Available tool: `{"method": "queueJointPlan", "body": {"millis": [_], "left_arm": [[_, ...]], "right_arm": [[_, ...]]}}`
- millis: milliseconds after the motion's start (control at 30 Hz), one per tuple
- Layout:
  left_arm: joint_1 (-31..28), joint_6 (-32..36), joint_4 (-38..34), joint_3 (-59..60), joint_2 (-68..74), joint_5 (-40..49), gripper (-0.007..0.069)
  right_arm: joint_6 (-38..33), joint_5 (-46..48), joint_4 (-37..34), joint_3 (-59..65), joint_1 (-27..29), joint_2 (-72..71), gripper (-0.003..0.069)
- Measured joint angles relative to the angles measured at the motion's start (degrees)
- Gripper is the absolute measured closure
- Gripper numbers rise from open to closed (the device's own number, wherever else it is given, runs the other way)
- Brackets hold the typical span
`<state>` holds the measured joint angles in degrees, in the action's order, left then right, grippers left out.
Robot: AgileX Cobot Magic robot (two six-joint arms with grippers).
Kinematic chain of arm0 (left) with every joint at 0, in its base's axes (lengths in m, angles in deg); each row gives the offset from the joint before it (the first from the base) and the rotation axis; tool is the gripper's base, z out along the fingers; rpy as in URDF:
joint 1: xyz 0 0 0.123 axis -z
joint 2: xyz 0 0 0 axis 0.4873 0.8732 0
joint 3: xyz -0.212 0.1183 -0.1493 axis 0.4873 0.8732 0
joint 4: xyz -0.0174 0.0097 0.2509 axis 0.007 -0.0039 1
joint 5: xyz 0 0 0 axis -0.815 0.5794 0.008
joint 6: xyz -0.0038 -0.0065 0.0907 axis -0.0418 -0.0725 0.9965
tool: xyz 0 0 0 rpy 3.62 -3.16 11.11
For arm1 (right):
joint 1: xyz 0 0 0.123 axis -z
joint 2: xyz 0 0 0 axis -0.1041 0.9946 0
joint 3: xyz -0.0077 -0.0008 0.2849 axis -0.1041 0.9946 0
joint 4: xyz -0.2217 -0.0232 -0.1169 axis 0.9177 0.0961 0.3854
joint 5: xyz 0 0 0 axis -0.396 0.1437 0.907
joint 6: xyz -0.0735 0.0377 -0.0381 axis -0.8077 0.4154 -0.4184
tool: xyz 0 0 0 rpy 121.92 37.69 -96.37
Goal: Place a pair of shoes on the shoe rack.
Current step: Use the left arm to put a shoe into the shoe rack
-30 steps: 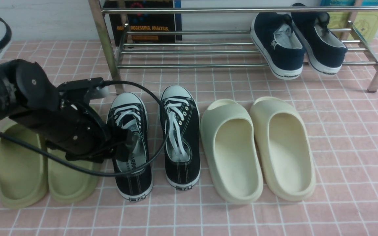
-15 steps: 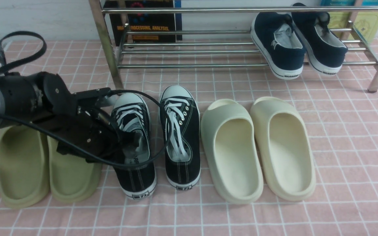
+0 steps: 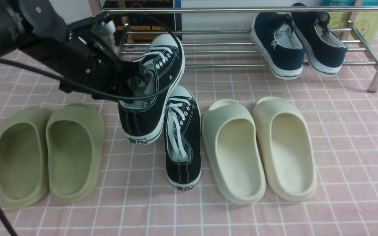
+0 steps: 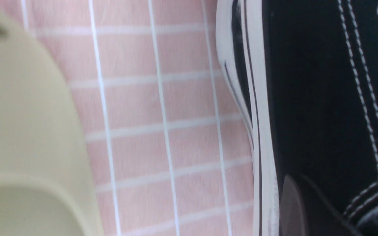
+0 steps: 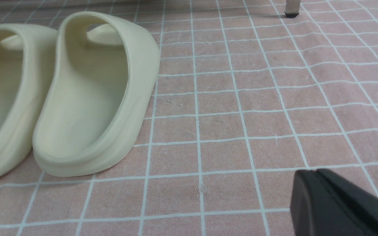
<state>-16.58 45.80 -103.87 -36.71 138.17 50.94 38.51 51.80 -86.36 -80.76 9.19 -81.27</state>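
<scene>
Presently the held sneaker (image 3: 153, 98) hangs clear of the pink checked cloth (image 3: 340, 147), gripped at its collar by the jaws of the left arm (image 3: 61, 49). Those jaws are closed tight on the collar wall and carry the shoe alone.

Its long axis runs steeply. The heel hangs below the jaws and nearer the robot. The white toe cap rises beyond and above them, pointing at the shoe rack (image 3: 208, 65). The shoe is also rolled partly onto its side, eyelets facing right.

The rack's lower bars lie directly ahead of the jaws, just past the toe cap. That stretch is free; the navy slip-ons (image 3: 297, 42) sit on the same shelf, well to the jaws' right. Judged from this, the coming move turns on carrying the shoe forward and levelling it, sole down across the bars.

The second sneaker (image 3: 182, 141) lies flat on the cloth below the jaws and slightly right, toe toward the rack. Whether the held heel touches it cannot be told.

The right arm's jaws show only one dark fingertip (image 5: 333, 203). They are closed and empty, with the cream slides (image 5: 87, 98) between them and the sneakers. The left arm is judged the nearer. The olive slides (image 3: 48, 150) lie below and left of the left arm's jaws.
</scene>
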Motion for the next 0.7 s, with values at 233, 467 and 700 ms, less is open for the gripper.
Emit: {"method": "queueJointPlan", "body": {"millis": [233,467,700], "left_arm": [[0.0,-0.06,0.8,-12.88,11.97,0.39,0.0615],[0.09,-0.49,2.03,-28.53,24.1,-3.54,0.0615],[0.47,-3.88,3.01,-33.84,28.85,-8.16,0.0613]], "right_arm": [[0.0,0.0,0.0,0.0,0.0,0.0,0.0657],[0.0,0.0,0.0,0.0,0.0,0.0,0.065],[0.0,0.0,0.0,0.0,0.0,0.0,0.0647]]}}
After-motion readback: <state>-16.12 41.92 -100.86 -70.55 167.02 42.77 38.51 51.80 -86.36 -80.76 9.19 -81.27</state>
